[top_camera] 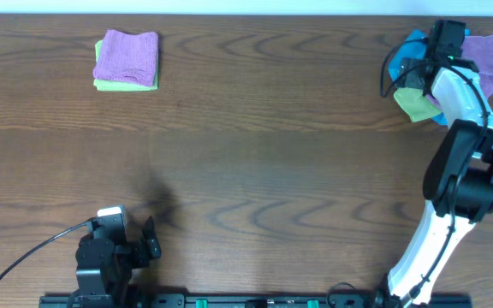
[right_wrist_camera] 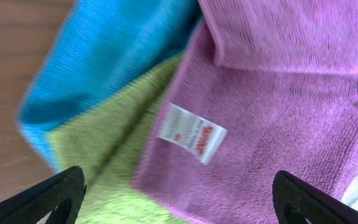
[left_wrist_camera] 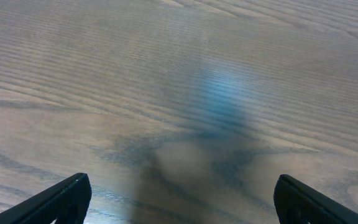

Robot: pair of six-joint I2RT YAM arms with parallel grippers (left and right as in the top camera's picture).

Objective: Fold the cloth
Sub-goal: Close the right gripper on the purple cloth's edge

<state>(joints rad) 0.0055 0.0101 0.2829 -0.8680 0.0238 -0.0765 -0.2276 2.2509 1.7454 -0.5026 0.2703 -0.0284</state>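
Beneath wide-open, empty right fingers (right_wrist_camera: 53,198), the cloth (right_wrist_camera: 278,93) shows its white tag (right_wrist_camera: 191,133), hidden overhead.

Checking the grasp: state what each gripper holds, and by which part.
Nothing is held. The right gripper hangs open over the violet-purple terry cloth with a white tag; the left gripper is open over the brown wooden table.

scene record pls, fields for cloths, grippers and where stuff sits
task cloth: violet-purple cloth, white tag showing, loose in the far-right pile
pile also holds: blue cloth, lime-green cloth
right gripper: open, over the pile, holding nothing
left gripper: open, over bare table
far left: folded purple cloth on folded green cloth
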